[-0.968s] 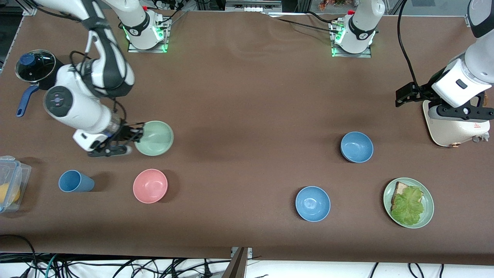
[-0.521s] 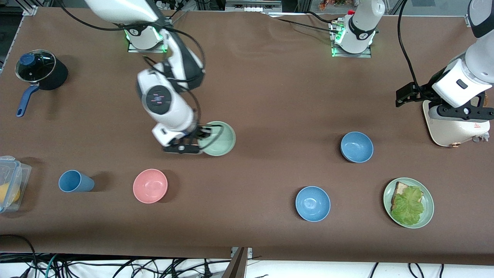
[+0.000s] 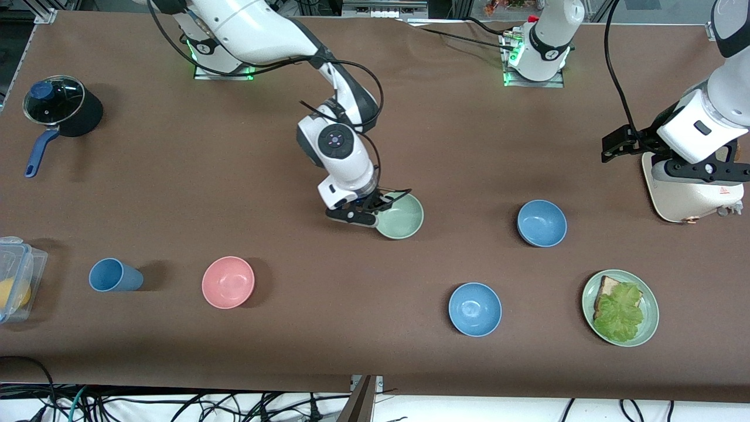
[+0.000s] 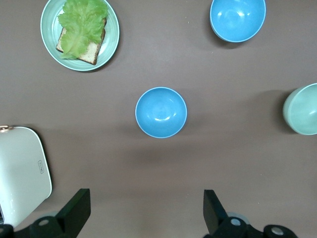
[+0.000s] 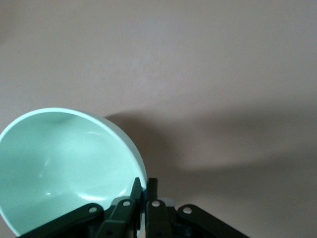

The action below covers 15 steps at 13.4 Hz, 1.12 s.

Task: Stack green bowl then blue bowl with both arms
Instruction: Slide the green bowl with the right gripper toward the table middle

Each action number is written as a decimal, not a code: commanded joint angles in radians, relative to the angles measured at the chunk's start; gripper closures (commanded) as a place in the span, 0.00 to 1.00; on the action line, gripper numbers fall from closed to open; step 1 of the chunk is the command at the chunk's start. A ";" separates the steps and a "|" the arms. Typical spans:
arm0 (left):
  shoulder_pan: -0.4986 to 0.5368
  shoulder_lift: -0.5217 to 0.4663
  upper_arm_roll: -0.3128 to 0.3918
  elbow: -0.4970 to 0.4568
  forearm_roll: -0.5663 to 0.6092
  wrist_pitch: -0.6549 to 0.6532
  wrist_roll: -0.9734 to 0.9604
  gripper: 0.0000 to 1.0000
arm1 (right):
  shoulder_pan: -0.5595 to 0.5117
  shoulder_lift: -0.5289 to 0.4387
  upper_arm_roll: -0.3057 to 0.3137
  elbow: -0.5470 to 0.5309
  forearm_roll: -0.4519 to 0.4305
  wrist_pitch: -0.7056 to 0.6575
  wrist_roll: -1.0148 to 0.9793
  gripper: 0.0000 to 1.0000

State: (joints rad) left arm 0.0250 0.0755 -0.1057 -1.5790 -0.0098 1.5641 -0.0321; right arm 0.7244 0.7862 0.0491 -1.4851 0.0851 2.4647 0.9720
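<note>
My right gripper [image 3: 378, 208] is shut on the rim of the pale green bowl [image 3: 401, 215] and holds it low over the middle of the table. In the right wrist view the fingers pinch the rim [image 5: 144, 187] of the green bowl [image 5: 64, 168]. Two blue bowls stand toward the left arm's end: one [image 3: 542, 223] farther from the front camera, one [image 3: 475, 309] nearer. My left gripper [image 3: 703, 171] waits over a white appliance [image 3: 685, 196], open and empty [image 4: 146, 210]. Its view shows the farther blue bowl [image 4: 161, 112], the nearer one [image 4: 237, 19] and the green bowl [image 4: 302, 109].
A green plate with bread and lettuce [image 3: 650, 328] sits near the nearer blue bowl. A pink bowl [image 3: 228, 282], a blue cup [image 3: 114, 275], a clear plastic box [image 3: 14, 278] and a lidded black pot [image 3: 58, 105] stand toward the right arm's end.
My right arm has carried the green bowl from the right arm's end, above the pink bowl's side, to the middle of the table. The left arm has not moved.
</note>
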 commanded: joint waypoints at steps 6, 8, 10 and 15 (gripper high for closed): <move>-0.002 0.018 0.001 0.036 -0.015 -0.024 0.018 0.00 | 0.009 0.004 -0.020 0.039 0.001 -0.003 0.011 0.00; -0.001 0.026 0.000 0.036 -0.015 -0.024 0.017 0.00 | -0.019 -0.028 -0.023 0.040 0.001 -0.083 -0.031 0.00; 0.007 0.026 -0.002 0.036 -0.015 -0.024 0.021 0.00 | -0.080 -0.094 -0.031 0.040 0.002 -0.178 -0.145 0.00; 0.010 0.027 0.005 0.034 -0.013 -0.024 0.026 0.00 | -0.272 -0.272 -0.058 0.025 0.015 -0.488 -0.520 0.00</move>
State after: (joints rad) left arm 0.0274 0.0872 -0.1024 -1.5789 -0.0098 1.5639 -0.0298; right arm 0.4891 0.5902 -0.0036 -1.4220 0.0859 2.0658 0.5591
